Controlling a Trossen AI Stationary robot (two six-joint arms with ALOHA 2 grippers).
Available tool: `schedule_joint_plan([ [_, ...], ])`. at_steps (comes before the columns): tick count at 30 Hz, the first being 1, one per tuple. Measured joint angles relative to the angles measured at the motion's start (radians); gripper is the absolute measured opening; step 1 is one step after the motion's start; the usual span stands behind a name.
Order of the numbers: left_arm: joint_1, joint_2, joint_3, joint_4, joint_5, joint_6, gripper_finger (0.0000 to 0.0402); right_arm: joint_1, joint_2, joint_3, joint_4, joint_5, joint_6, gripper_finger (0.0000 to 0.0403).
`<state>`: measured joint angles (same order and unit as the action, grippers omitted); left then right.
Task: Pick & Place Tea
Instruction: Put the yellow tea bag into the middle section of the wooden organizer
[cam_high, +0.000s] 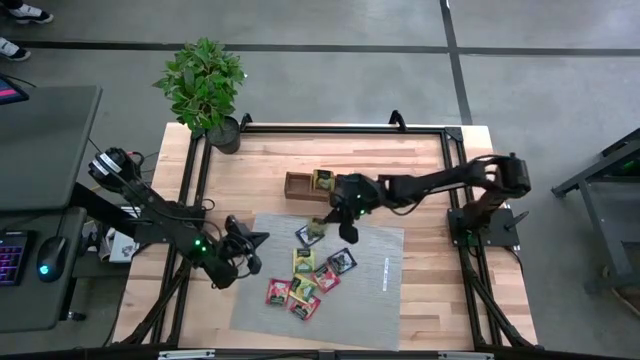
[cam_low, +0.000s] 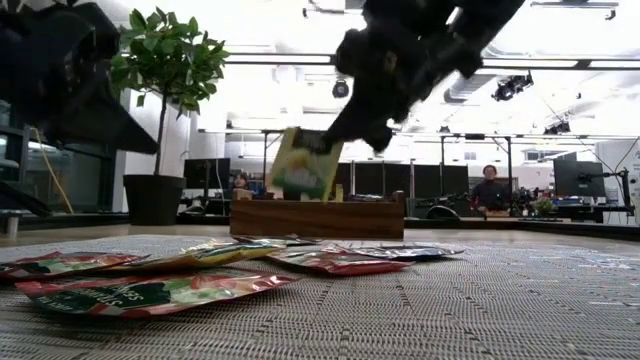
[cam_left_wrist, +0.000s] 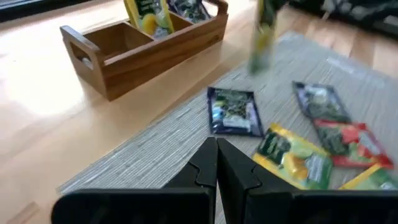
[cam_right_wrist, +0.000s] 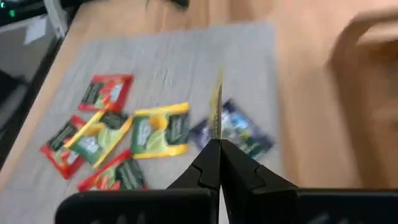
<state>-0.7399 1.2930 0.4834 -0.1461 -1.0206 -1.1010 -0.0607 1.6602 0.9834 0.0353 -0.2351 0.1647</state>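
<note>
Wooden tabletop (cam_high: 420, 290) carries a grey mat (cam_high: 380, 290), laid as the staging area for loose tea sachets.

Held sachet (cam_low: 303, 163): yellow-green, clear of the mat, hanging upright from its top edge between the shut fingers of the right gripper (cam_low: 372, 135). The edge grip lets it hang vertically, presumably so it can drop on end into a slot. It sits over the back part of the mat, short of the wooden tray.

Remaining sachets (cam_high: 305, 285): red, yellow-green and dark wrappers lying flat in a loose cluster on the mat, some overlapping. One dark sachet (cam_left_wrist: 233, 111) lies apart, nearest the tray.

Tray: at least two sachets stand upright in its compartments; the end compartment shown by the left wrist view is empty. Judged stage: transfer under way, most sachets not yet moved.

Left gripper (cam_left_wrist: 216, 163): closed on nothing, raised above the mat's left edge, toward its far corner, waiting.

Potted plant (cam_high: 203, 88): on the table's far left corner, clear of the work.
</note>
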Motion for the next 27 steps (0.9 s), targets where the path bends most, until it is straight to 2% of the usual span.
schedule_joint_plan([
  [3, 0.0, 0.0, -0.053, 0.104, -0.008, 0.023, 0.0001, -0.015, -0.051, 0.038, -0.097, 0.05, -0.066, 0.0],
  [8, 0.0, 0.001, -0.168, 0.403, -0.006, 0.117, 0.0001, -0.065, -0.064, 0.164, -0.286, 0.089, -0.195, 0.0],
  [11, 0.0, 0.001, -0.234, 0.603, 0.025, 0.178, 0.0001, -0.107, -0.051, 0.224, -0.34, 0.098, -0.258, 0.0],
  [14, 0.0, 0.001, -0.279, 0.725, 0.058, 0.234, 0.0001, -0.162, -0.044, 0.25, -0.379, 0.108, -0.298, 0.0],
  [17, 0.0, 0.0, -0.3, 0.786, 0.079, 0.259, 0.0001, -0.225, -0.043, 0.252, -0.389, 0.105, -0.304, 0.0],
  [21, 0.001, 0.0, -0.3, 0.794, 0.098, 0.268, 0.0001, -0.296, -0.042, 0.245, -0.379, 0.04, -0.321, 0.0],
  [27, 0.001, 0.0, -0.299, 0.793, 0.09, 0.27, 0.0001, -0.333, -0.024, 0.245, -0.371, -0.021, -0.38, 0.0],
])
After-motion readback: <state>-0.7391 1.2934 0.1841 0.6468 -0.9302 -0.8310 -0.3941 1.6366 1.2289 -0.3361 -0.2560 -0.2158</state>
